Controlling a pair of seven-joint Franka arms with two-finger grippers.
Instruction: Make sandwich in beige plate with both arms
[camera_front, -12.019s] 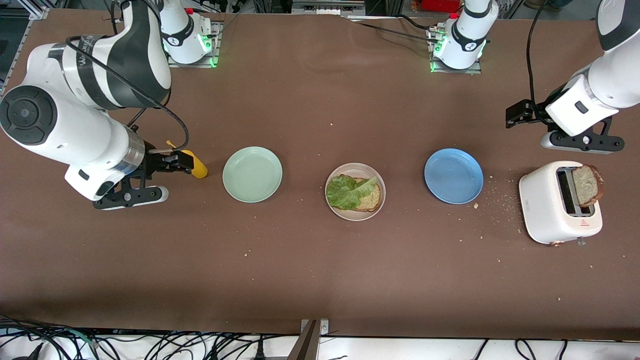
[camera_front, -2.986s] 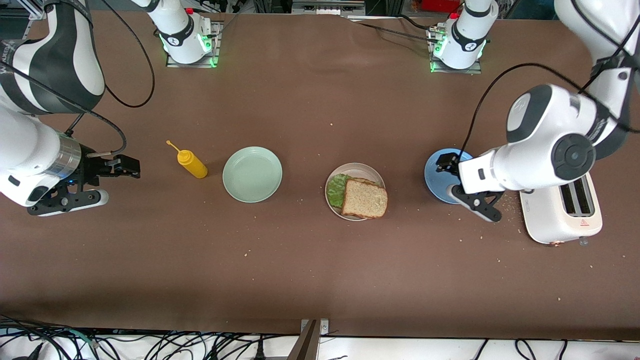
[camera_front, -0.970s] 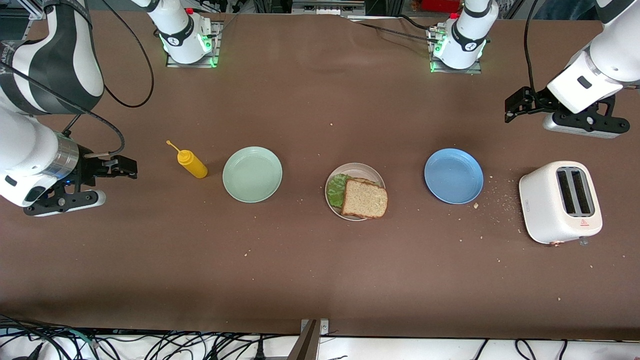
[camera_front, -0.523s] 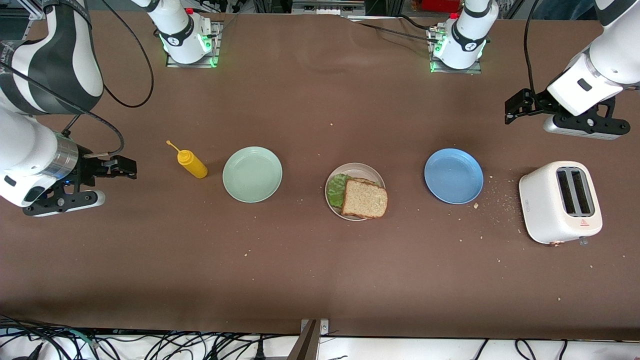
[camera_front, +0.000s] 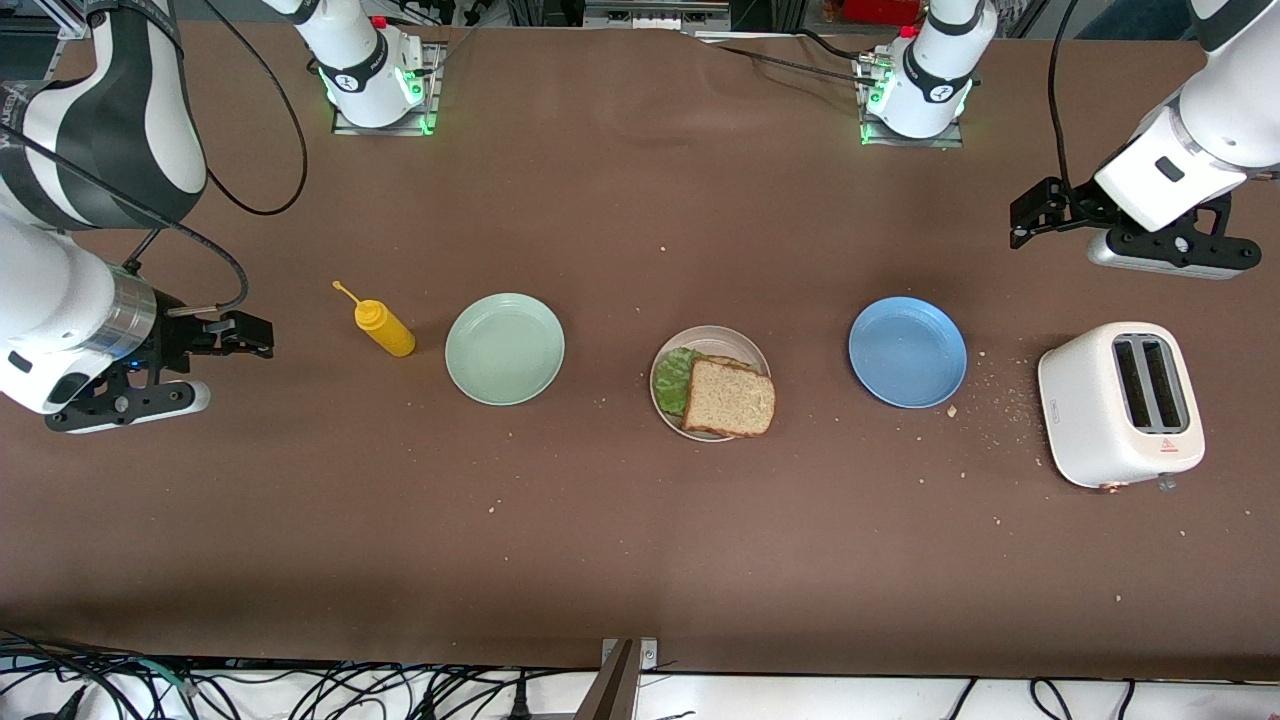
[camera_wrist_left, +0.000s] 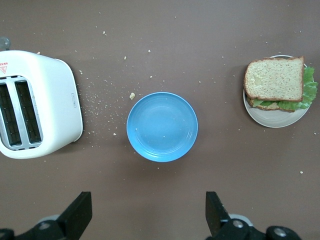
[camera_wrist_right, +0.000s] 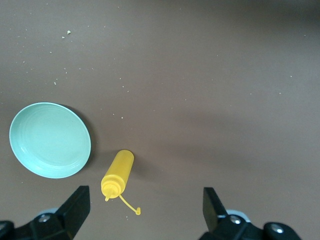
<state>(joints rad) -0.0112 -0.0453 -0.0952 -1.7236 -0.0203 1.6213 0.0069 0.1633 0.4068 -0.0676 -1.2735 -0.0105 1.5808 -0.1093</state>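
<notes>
The sandwich (camera_front: 728, 397) lies in the beige plate (camera_front: 712, 336) at the table's middle: a brown bread slice on top, green lettuce (camera_front: 672, 381) sticking out beneath. It also shows in the left wrist view (camera_wrist_left: 274, 80) on the plate (camera_wrist_left: 272, 118). My left gripper (camera_front: 1033, 212) is open and empty, up over bare table by the left arm's end, above the toaster. My right gripper (camera_front: 245, 335) is open and empty, over bare table at the right arm's end, beside the yellow bottle.
A blue plate (camera_front: 907, 351) and a white toaster (camera_front: 1120, 404) with empty slots sit toward the left arm's end. A mint-green plate (camera_front: 504, 348) and a yellow squeeze bottle (camera_front: 383, 326) sit toward the right arm's end. Crumbs lie around the toaster.
Earlier the second slice stood in the toaster; it now lies on the lettuce. My left arm has pulled back from the blue plate. In the last second nothing moves.
</notes>
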